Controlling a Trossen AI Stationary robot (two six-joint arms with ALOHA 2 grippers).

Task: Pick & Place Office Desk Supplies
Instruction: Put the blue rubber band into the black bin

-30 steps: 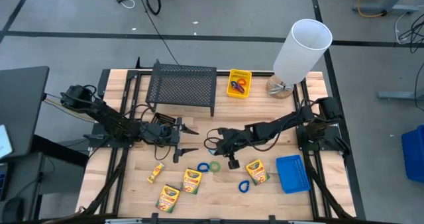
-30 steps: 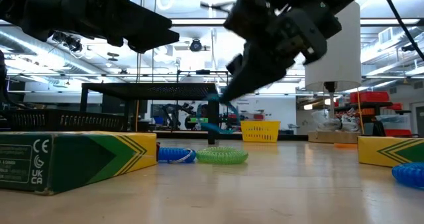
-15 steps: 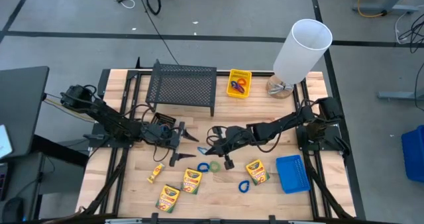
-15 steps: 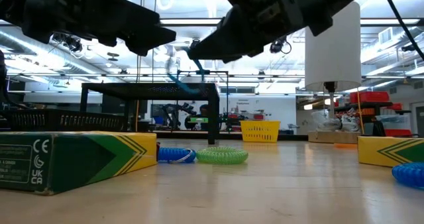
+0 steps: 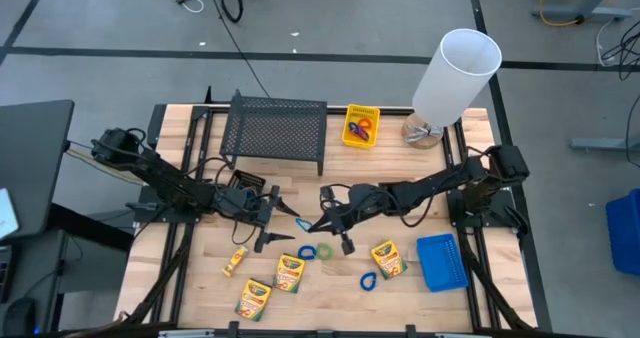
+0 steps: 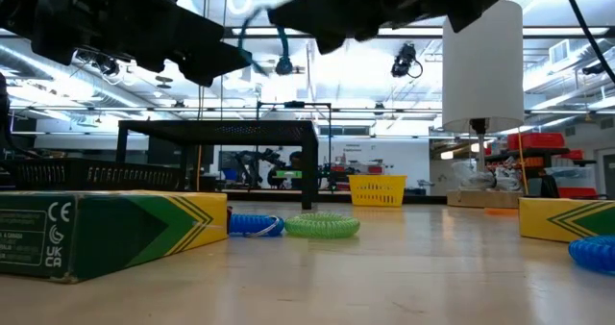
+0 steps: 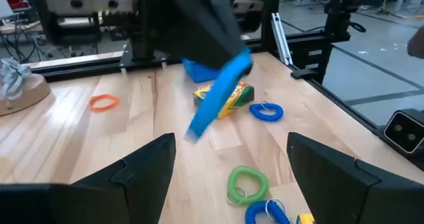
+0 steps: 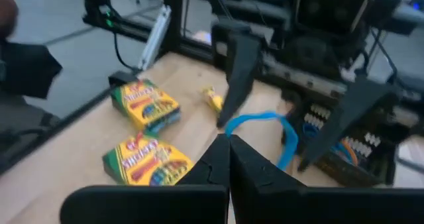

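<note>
I've got the right gripper [image 5: 318, 225] pinched shut on a blue loop [image 8: 273, 130], holding it up above mid-table, just beside the left gripper [image 5: 277, 224], whose fingers [image 7: 142, 168] stand wide with nothing between them. Below on the wood lie a green loop [image 6: 322, 226] (another blue one touching it) and crayon boxes [image 5: 289, 273].

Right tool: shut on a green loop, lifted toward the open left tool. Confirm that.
The colour is wrong. The right tool is shut on a blue loop, as the right wrist view shows. The green loop lies on the table. The left tool is open.
</note>
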